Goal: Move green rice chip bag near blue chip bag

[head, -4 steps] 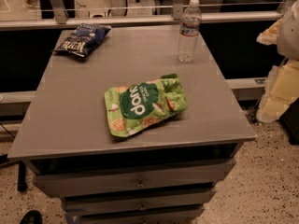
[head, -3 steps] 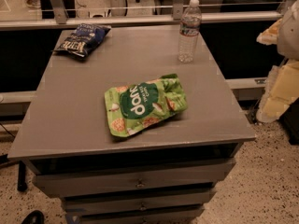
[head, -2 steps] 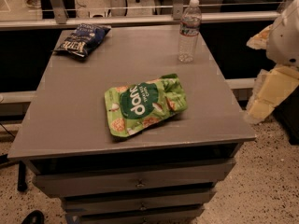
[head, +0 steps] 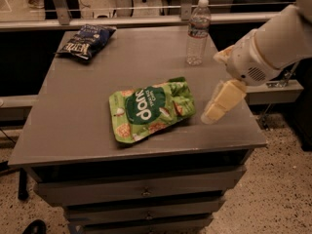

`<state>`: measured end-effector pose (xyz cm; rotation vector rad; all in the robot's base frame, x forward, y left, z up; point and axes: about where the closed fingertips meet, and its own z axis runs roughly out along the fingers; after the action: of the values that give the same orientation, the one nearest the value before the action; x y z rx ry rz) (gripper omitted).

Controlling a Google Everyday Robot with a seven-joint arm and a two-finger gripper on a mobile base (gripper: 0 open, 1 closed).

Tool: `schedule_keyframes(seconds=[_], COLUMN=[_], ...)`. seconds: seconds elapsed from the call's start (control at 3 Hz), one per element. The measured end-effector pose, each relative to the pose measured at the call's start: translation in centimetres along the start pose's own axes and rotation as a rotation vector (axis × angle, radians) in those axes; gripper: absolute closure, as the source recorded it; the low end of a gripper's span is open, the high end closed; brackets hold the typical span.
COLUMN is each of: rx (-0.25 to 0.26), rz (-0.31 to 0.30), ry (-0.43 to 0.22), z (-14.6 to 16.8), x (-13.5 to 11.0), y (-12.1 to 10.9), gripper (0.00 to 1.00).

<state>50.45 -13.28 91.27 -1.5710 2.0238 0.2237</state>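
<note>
The green rice chip bag [head: 152, 109] lies flat near the middle of the grey table [head: 73, 126], with its dark green logo facing up. The blue chip bag [head: 86, 41] lies at the far left corner of the table, well apart from the green bag. My gripper [head: 213, 87] hangs over the table's right side, just right of the green bag and not touching it. Its cream fingers [head: 220, 101] stand apart with nothing between them.
A clear water bottle [head: 198, 31] stands upright at the far right of the table, behind my gripper. The table has drawers [head: 146, 191] below its front edge. A rail [head: 146, 21] runs along behind the table.
My arm has swung in from the right edge of the view, leftward over the table toward the green bag. The bags and the bottle have not moved.
</note>
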Motion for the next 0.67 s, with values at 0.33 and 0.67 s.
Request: schedule_keyframes(seconds=[0.33, 0.67], rx=[0.002, -0.012], rz=[0.058, 0.132], ry=[-0.075, -0.126], z=[3.9, 6.6], x=[-0.6, -1.4], y=[-1.5, -1.3], gripper=[0.00, 0.00])
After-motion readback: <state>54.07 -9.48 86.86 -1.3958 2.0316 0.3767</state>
